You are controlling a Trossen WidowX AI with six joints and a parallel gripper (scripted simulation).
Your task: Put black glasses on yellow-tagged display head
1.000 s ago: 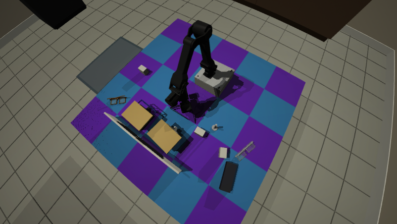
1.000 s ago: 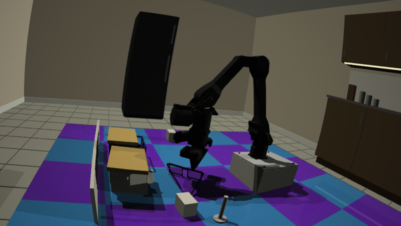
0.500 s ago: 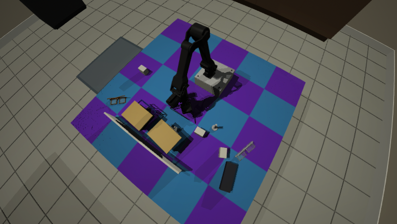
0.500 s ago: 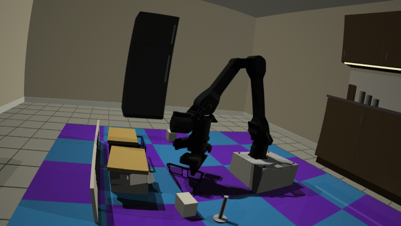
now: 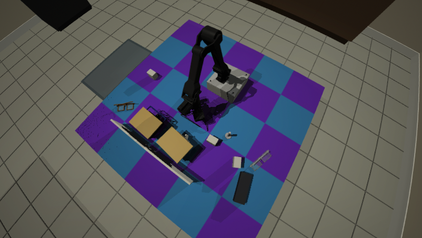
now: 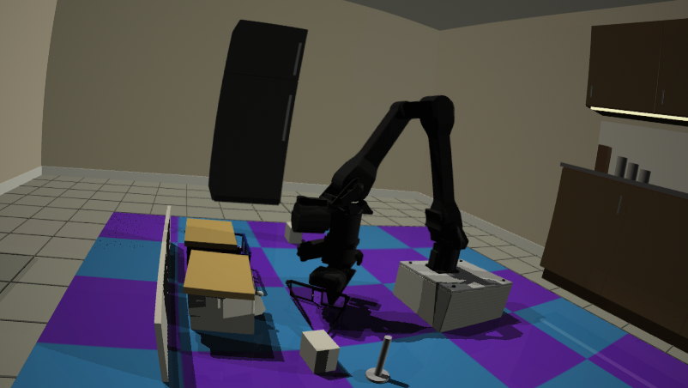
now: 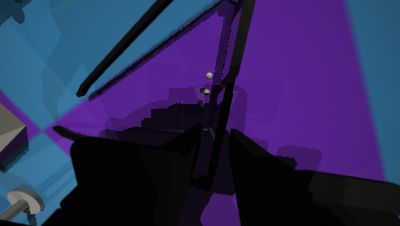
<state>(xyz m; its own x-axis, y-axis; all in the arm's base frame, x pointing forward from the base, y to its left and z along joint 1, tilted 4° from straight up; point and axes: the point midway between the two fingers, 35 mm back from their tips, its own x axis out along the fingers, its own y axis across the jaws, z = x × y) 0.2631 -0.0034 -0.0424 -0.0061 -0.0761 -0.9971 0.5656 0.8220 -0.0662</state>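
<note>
The black glasses (image 5: 194, 122) (image 6: 301, 284) (image 7: 225, 112) had not been put on a head; the lift, the fitting and the letting go were all left to do. They were seen near the white block (image 5: 212, 139) (image 6: 319, 347) (image 7: 9, 134). Their arms were pointed toward the block, and their long front was laid across that way. The gripper (image 5: 191, 114) (image 6: 333, 300) (image 7: 215, 131) was opened a little, its fingers set around the front, with nothing gripped. No yellow tag could be made out.
</note>
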